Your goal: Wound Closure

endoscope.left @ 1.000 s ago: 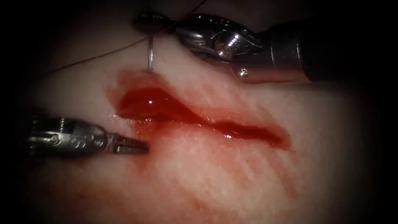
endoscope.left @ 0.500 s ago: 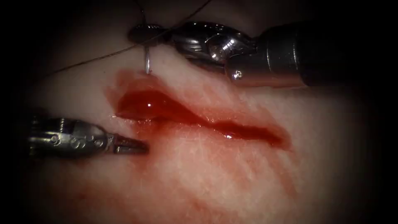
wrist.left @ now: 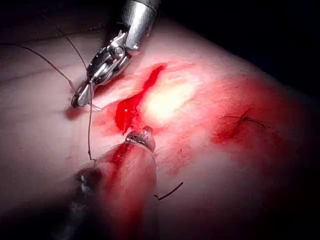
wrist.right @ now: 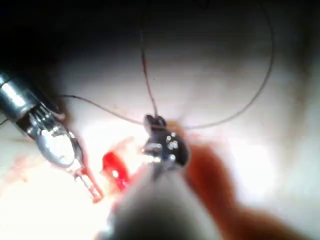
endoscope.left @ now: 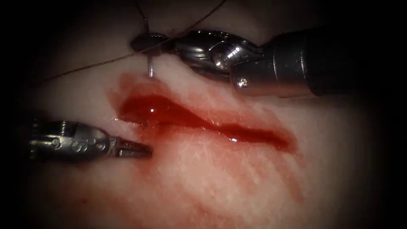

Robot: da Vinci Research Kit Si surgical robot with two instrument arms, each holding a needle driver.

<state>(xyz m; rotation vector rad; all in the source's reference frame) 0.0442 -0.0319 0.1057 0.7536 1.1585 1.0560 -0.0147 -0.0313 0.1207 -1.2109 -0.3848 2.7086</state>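
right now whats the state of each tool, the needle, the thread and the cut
right tool: shut on the needle's upper end
needle: tip in tissue above the cut's left end
left tool: shut, holds nothing
thread: runs up from the needle, loops back and trails left across the right tool's jaws
cut: open, red fluid pooled inside

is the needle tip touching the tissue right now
Touching. In the endoscope view the needle, held by the right tool, meets the tissue above the cut.
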